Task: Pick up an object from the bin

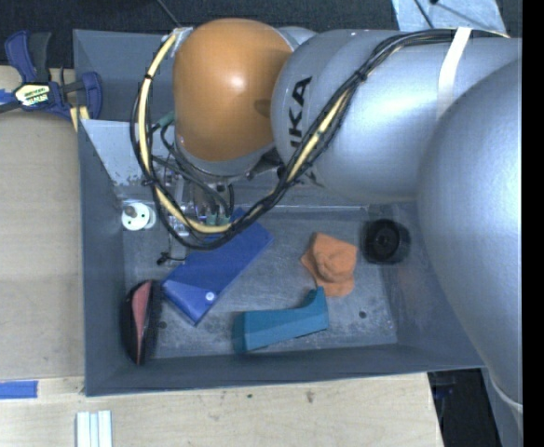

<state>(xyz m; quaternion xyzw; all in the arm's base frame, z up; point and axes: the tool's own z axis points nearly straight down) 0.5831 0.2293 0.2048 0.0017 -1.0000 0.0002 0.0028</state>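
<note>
Arm (393,110): nearest the camera, a thick silver robot arm comes in from the right and covers the upper right part of the bin.
Orange cover (225,87): a smooth orange dome at the arm's wrist, over the bin's upper middle.
Cables (151,119): yellow and black cables loop round the left side of the dome and hang down below it.
End effector (202,214): a dark, cluttered assembly just under the orange dome, low in the bin's upper left area. Whether it is wide, narrow or holding anything, I cannot tell; cables and shadow hide it.
Bin (253,372): a grey metal bin with sloping walls and a scuffed floor.
Blue wedge (218,270): a flat, dark blue wedge lying slantwise on the floor, left of centre. Its upper end lies just below the end effector; it is the closest thing to it.
White piece (137,216): small and round, near the left wall, to the left of the end effector.
Dark pouch (140,319): a long, dark thing with a reddish face, in the lower left corner, beside the wedge's low end.
Teal block (279,324): an angled teal block near the front wall.
Orange lump (331,262): crumpled, right of centre, touching the teal block's raised end.
Black disc (384,240): round and dark, at the right, close to the arm.
</note>
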